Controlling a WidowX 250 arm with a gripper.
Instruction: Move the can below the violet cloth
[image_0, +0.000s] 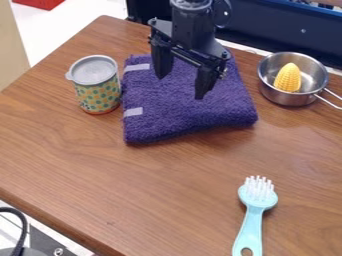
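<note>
Over the violet cloth hangs the black gripper (180, 87), its two fingers spread wide with nothing between them; it is open. The folded violet cloth (180, 112) lies on the upper middle of the table, two pale tags on its left side. Just left of the cloth stands the can (99, 96), upright, with a grey lid and green and orange dots on a pale side. The can is to the left of the gripper.
A metal pot (292, 101) holding a yellow corn cob (288, 78) stands at the upper right, handle pointing right. A light blue brush (252, 220) lies at the lower right. The wooden table (133, 185) has its edge along the lower left.
</note>
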